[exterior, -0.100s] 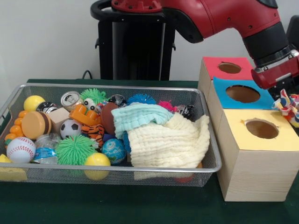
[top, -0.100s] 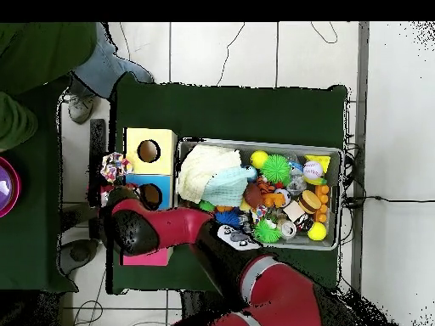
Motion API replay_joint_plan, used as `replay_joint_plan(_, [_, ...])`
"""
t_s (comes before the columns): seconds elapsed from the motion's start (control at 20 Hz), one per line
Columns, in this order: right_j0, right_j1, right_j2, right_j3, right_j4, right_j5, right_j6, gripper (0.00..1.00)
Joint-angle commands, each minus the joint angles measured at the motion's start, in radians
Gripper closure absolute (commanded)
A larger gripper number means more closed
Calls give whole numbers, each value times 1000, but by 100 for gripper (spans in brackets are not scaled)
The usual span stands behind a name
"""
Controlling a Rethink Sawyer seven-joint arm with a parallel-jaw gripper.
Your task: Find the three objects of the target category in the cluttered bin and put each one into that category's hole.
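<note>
My gripper hangs at the far right, beyond the row of boxes, shut on a multi-coloured knotted rope toy. From overhead, the toy dangles under the gripper, just outside the boxes and beside the yellow one. Three wooden boxes stand in a row, each with a round hole: red top, blue top, yellow top. The wire bin holds balls, spiky toys, a can and cloths.
A cream cloth and a mint cloth cover the bin's right part. A person's leg and shoe show at the overhead view's upper left. My arm covers the red box from above.
</note>
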Motion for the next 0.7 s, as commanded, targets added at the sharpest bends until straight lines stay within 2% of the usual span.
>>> replay_joint_plan(0.05, [12, -26, -135, -56, 68, 30, 178, 100])
replay_joint_plan(0.25, [28, -63, -169, -56, 82, -16, 200, 100])
replay_joint_plan(0.4, [20, -91, -168, -47, 83, -58, 222, 100])
replay_joint_plan(0.7, [8, -99, -153, -46, 74, -99, 242, 100])
